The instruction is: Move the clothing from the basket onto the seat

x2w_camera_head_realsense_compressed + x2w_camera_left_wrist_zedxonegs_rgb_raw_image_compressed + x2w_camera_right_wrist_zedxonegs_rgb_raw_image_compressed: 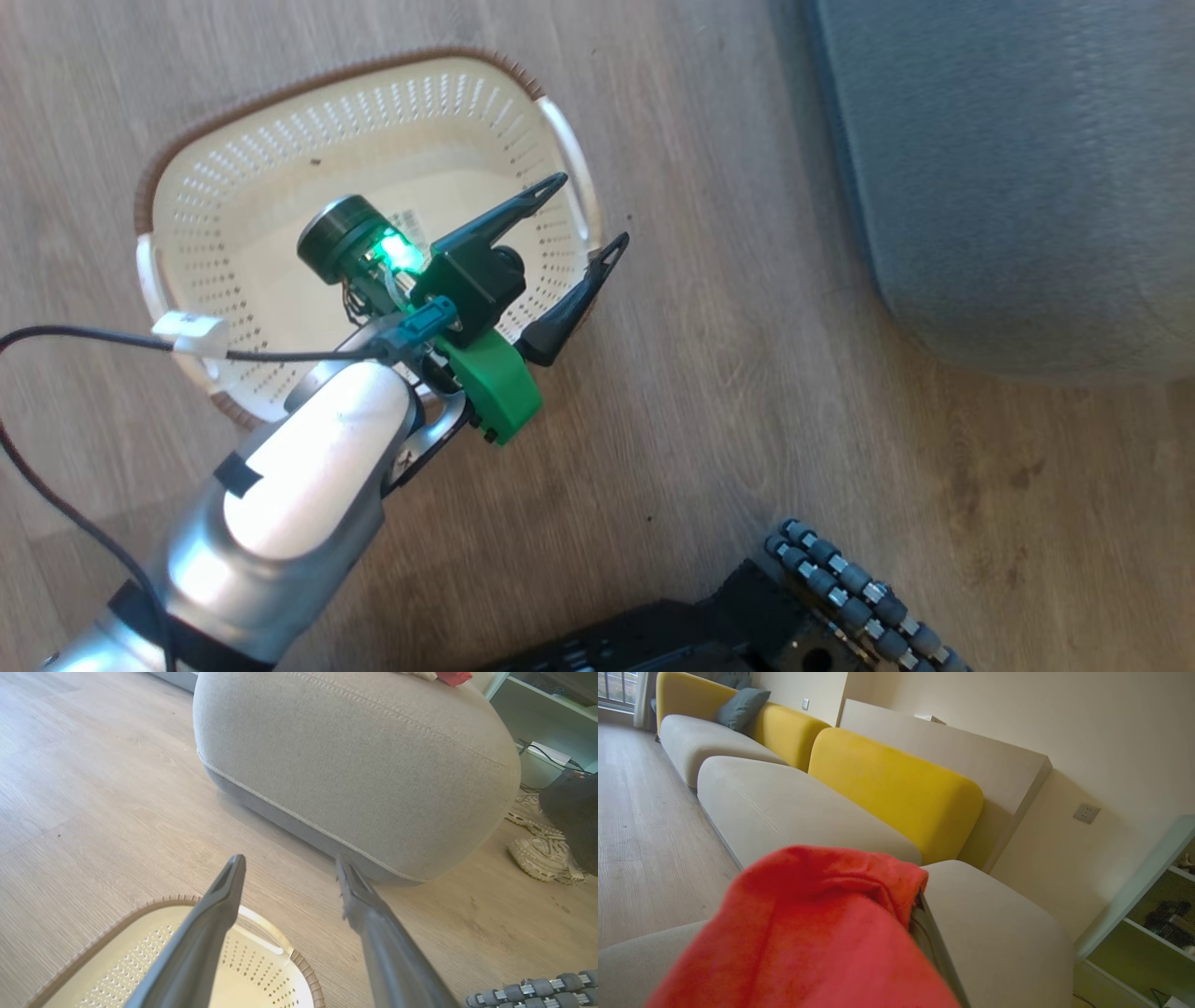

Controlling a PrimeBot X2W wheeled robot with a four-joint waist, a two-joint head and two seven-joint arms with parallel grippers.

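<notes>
Light wood-plank floor (747,420) spans the head view. In the left wrist view, pale chunky lace-up sneakers (542,856) lie on it at the right edge. The right wrist view has a blue-grey fabric pillow (740,707) at upper left and a white wall socket (1086,813) at right.

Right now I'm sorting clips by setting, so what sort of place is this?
Probably a home living room: a long grey fabric sofa with yellow padded backrests, a wood-plank floor, and a cream perforated plastic laundry basket standing on it.
</notes>
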